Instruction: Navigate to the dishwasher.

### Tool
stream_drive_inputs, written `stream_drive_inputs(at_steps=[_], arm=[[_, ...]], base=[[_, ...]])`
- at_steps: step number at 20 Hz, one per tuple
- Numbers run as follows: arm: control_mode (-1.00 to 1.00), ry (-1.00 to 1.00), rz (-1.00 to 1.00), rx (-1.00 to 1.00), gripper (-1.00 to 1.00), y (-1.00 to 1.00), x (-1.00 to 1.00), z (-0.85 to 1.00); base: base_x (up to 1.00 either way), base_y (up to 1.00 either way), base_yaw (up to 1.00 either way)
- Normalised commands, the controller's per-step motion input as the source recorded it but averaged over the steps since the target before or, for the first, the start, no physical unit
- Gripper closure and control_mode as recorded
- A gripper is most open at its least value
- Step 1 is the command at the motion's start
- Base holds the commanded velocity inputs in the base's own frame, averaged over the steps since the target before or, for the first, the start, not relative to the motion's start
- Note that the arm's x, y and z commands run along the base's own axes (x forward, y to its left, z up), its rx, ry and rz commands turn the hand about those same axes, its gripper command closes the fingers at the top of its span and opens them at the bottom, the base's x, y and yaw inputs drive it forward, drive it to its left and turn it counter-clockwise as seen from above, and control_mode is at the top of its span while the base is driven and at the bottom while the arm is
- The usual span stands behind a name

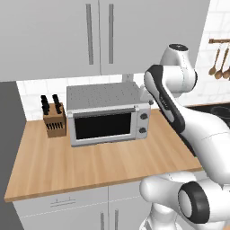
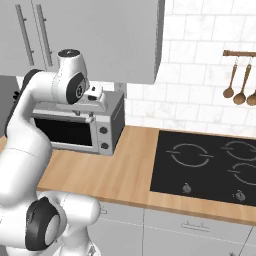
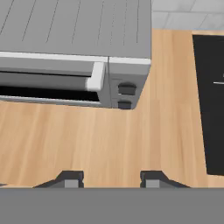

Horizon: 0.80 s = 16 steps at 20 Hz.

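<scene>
Open, empty gripper (image 3: pixel 109 178) hovers over wooden counter (image 1: pixel 90 166) near toaster oven (image 1: pixel 108 117). Dishwasher likely rigid, fixed; bar handle offers grip.

Below the pale wooden countertop (image 1: pixel 90 166), the fronts facing the cameras are a light grey drawer panel (image 1: pixel 40 207) with a short thin handle and light grey cabinet doors (image 1: pixel 85 221) with slim vertical handles. Whether the flat darker grey surface (image 1: pixel 9 134) at far left is the dishwasher cannot be told.
</scene>
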Motion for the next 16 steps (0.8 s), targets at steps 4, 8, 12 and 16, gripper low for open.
stream_drive_inputs(at_steps=[4,8,12,16], arm=[[-1.00,0.00,0.00,0.00,-1.00,0.00,-0.25,0.00],[-1.00,0.00,0.00,0.02,-1.00,-0.03,-0.88,0.00],[-1.00,0.00,0.00,0.04,-1.00,-0.05,-0.98,0.00],[-1.00,0.00,0.00,0.01,-1.00,-0.01,-0.81,-0.02]], base=[[0.00,0.00,0.00],[0.00,0.00,0.00],[0.00,0.00,0.00],[0.00,0.00,0.00]])
